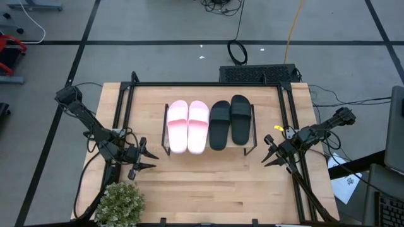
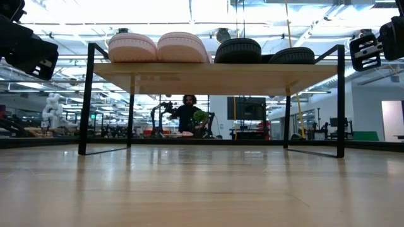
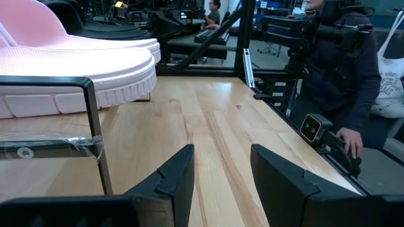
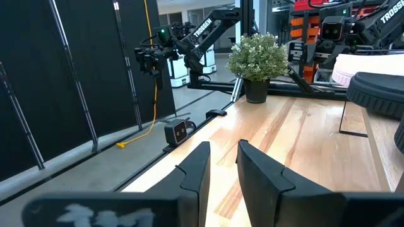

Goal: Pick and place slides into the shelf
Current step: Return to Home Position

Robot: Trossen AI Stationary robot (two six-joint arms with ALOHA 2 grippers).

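From above, the shelf (image 1: 165, 129) stands mid-counter (image 1: 208, 189) with all four slides on its top. The pink slides (image 1: 188, 126) lie side by side on its left half. The black slides (image 1: 230, 123) are just beside them on the right half, one set a little farther back than the other. The left gripper (image 1: 156, 161) hangs off the shelf's left front corner with its fingers spread and nothing between them. The right gripper (image 1: 265, 150) hangs off the right front corner, also open and empty. A plant (image 1: 118, 202) sits at the counter's front left corner.

At counter height, the shelf (image 2: 214, 69) board carries the pink slides (image 2: 158, 47) on the left and the black slides (image 2: 265, 50) on the right. Both arms are high at the picture's edges, clear of the shelf. A person (image 2: 187, 113) shows in the room behind.

In the left wrist view, the fingers (image 3: 180, 176) are apart above bare counter (image 3: 208, 113), with a pink slide (image 3: 76, 69) on the shelf close by. A person (image 3: 347, 69) stands past the counter's edge.

In the right wrist view, the fingers (image 4: 196, 167) show a narrow gap and hold nothing. A black slide (image 4: 379, 91) is near, and the plant (image 4: 257, 60) stands across the counter.
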